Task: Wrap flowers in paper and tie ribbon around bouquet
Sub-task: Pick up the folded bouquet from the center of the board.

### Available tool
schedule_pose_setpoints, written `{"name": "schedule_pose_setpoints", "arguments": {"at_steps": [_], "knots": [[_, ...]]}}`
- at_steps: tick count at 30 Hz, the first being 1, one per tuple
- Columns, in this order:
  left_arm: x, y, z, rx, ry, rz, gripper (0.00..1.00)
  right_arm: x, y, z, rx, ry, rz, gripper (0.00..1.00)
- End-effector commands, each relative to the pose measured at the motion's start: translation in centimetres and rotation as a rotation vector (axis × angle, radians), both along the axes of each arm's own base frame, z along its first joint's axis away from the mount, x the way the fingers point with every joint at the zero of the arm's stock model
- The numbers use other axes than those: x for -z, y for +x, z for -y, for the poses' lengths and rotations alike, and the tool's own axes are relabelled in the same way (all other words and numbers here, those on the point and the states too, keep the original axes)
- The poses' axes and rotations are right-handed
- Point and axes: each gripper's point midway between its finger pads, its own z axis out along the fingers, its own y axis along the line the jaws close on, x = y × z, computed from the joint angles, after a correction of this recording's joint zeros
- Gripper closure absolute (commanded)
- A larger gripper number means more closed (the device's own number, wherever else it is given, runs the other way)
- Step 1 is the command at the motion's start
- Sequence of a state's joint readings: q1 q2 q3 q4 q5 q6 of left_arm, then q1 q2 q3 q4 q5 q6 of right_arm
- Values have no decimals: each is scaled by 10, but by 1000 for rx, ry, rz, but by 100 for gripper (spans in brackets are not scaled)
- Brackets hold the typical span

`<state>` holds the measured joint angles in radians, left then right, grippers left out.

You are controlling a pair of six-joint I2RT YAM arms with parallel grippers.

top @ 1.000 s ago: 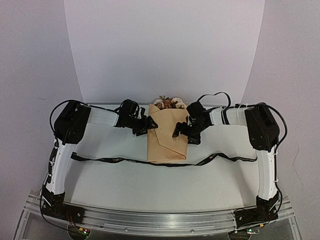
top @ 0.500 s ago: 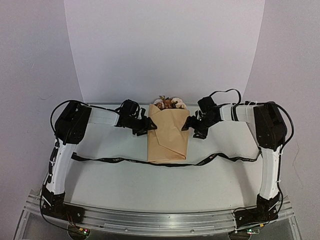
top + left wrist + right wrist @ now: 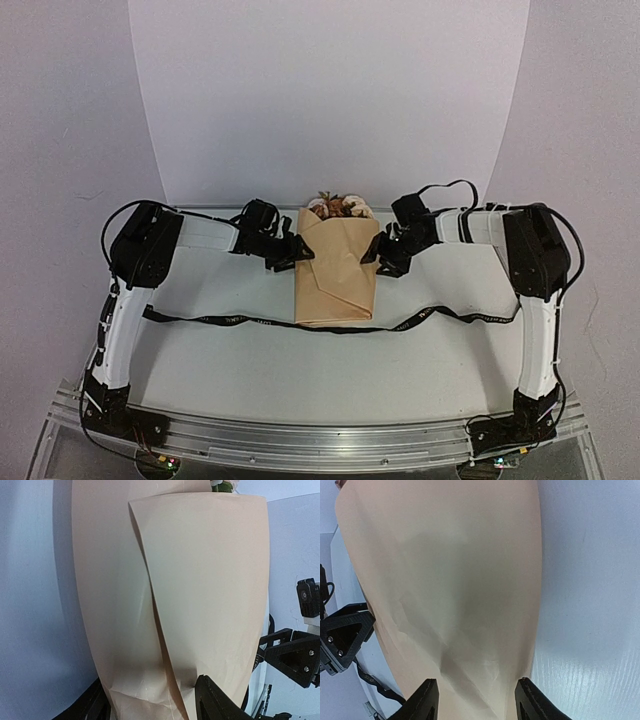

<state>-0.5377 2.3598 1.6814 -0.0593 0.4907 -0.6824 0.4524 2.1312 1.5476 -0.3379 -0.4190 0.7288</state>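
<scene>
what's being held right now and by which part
Bouquet: left end effector straddles its left edge, right end effector its right edge, near the wide end; whether either is clamped cannot be told.

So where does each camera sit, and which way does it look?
Top camera: high behind the arms, looking down on the pale table, the tan kraft-paper bouquet and the narrow black ribbon; both arms, left pincer and right pincer show.
Left wrist camera: on the left arm, facing right across the bouquet; its black fingers show below.
Right wrist camera: on the right arm, facing left across the bouquet; its fingers show below.
Shared: both wrist views show the bouquet and the other arm's pincer beyond it.
</scene>
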Motion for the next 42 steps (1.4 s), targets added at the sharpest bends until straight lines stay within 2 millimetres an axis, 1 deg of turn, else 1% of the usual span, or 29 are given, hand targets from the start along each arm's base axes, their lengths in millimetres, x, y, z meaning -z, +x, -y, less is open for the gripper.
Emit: {"name": "schedule_pose_setpoints", "arguments": {"at_steps": [1, 7, 10, 15, 19, 22, 24, 26, 29, 30, 32, 33, 35, 38, 41, 42], "knots": [[8, -2, 6, 14, -12, -25, 41, -9, 9, -22, -19, 37, 34, 51], [6, -5, 8, 22, -32, -31, 41, -2, 9, -39, -34, 53, 16, 59], [6, -6, 9, 24, -43, -34, 41, -1, 8, -48, -46, 60, 15, 61], [8, -8, 9, 23, -44, -47, 43, 0, 10, -56, -52, 67, 15, 62], [11, -10, 10, 29, -43, -54, 47, 2, 10, -61, -58, 69, 13, 62], [12, -10, 11, 32, -39, -59, 59, 2, 11, -63, -59, 73, 13, 62], [13, -10, 11, 32, -33, -61, 66, -3, 11, -63, -59, 75, 18, 61], [14, -9, 9, 27, -24, -62, 74, -11, 11, -60, -59, 66, 31, 58], [16, -8, 9, 22, -14, -68, 82, -25, 10, -47, -62, 16, 67, 48], [17, -7, 8, 19, -10, -70, 85, -31, 9, -41, -57, 6, 77, 42], [19, -7, 7, 14, -2, -79, 88, -34, 11, -26, -36, -13, 84, 33], [19, -6, 7, 9, -1, -84, 90, -34, 11, -16, -23, -19, 79, 27], [19, -5, 6, 4, -2, -94, 95, -32, 13, 0, 2, -29, 70, 22], [20, -4, 6, 1, -5, -106, 98, -24, 13, 20, 25, -50, 53, 18], [20, -3, 6, 3, -5, -110, 100, -14, 14, 22, 18, -47, 35, 18], [20, -3, 6, 4, -7, -111, 100, -10, 15, 20, 12, -42, 27, 19]]}}
